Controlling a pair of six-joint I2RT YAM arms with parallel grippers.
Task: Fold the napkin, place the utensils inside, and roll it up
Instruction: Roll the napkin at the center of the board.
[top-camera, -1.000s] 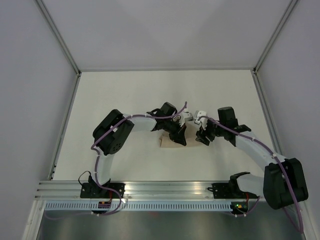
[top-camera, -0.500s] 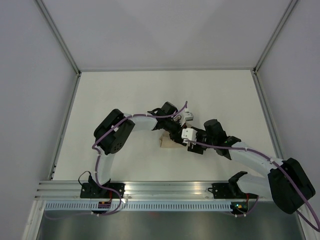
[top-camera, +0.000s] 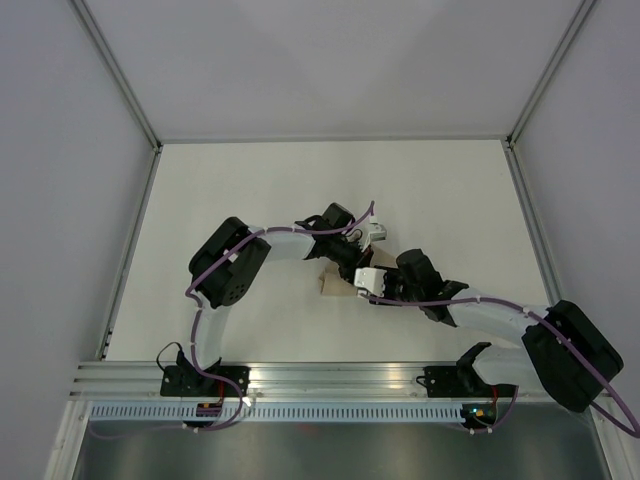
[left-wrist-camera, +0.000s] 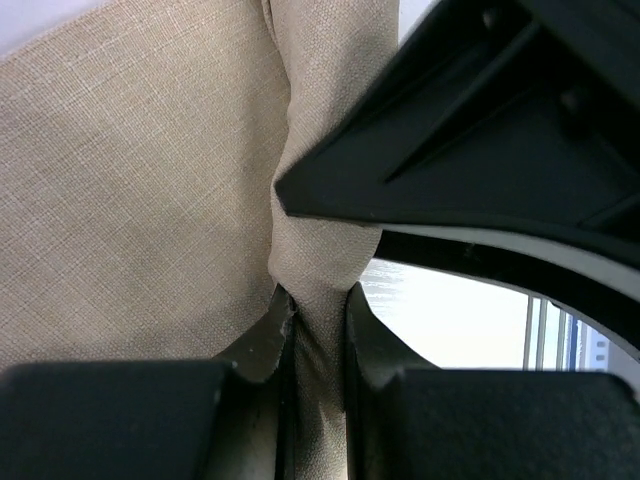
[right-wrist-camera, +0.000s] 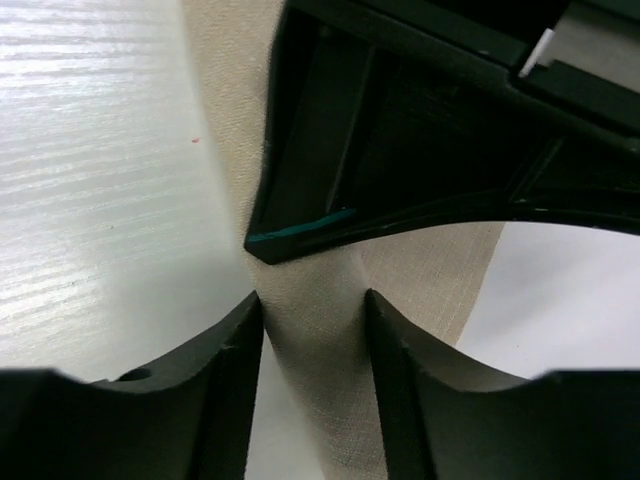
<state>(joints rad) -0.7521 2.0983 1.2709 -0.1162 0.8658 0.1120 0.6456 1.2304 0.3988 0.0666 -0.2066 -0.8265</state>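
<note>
The tan napkin (top-camera: 329, 285) lies mid-table, mostly covered by both grippers. In the left wrist view the napkin (left-wrist-camera: 130, 200) is bunched into a narrow fold, and my left gripper (left-wrist-camera: 318, 310) is shut on that fold. My right gripper (right-wrist-camera: 312, 310) comes from the opposite side. Its jaws straddle the same strip of napkin (right-wrist-camera: 320, 370), the tips just touching cloth, with table still showing beside one finger. In the top view the left gripper (top-camera: 352, 266) and right gripper (top-camera: 364, 285) meet over the cloth. The utensils are hidden.
The white table (top-camera: 250, 190) is bounded by grey walls on three sides. An aluminium rail (top-camera: 330, 377) with both arm bases runs along the near edge. Each arm's black body crowds the other's wrist view.
My right arm has swung left and down from beside the napkin onto it, and its jaws have narrowed around the fold. The left gripper has kept its hold and place.
</note>
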